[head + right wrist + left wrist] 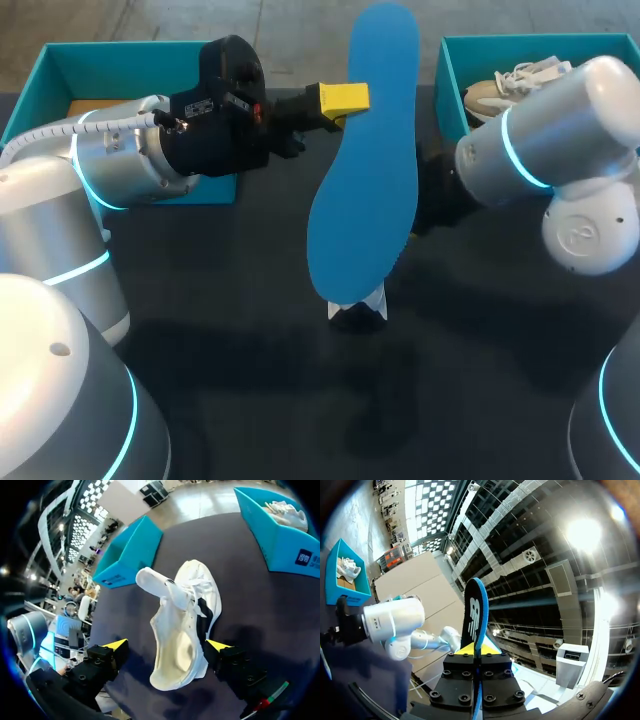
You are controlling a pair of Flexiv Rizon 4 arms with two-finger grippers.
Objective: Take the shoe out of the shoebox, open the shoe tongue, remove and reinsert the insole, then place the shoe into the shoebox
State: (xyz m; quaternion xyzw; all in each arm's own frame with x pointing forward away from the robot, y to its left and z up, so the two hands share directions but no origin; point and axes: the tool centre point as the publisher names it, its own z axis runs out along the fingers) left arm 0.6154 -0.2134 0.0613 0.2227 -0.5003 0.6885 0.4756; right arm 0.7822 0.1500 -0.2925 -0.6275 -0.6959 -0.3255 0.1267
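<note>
Insole (365, 150) pinched in left fingers (343, 98), raised between left shoebox (25, 100) and right shoebox (450, 85).

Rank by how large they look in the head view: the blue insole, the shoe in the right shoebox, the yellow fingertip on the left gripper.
1. blue insole: largest, though held up nearer the camera.
2. shoe in the right shoebox: partly hidden by the right arm.
3. yellow fingertip: smallest.
</note>
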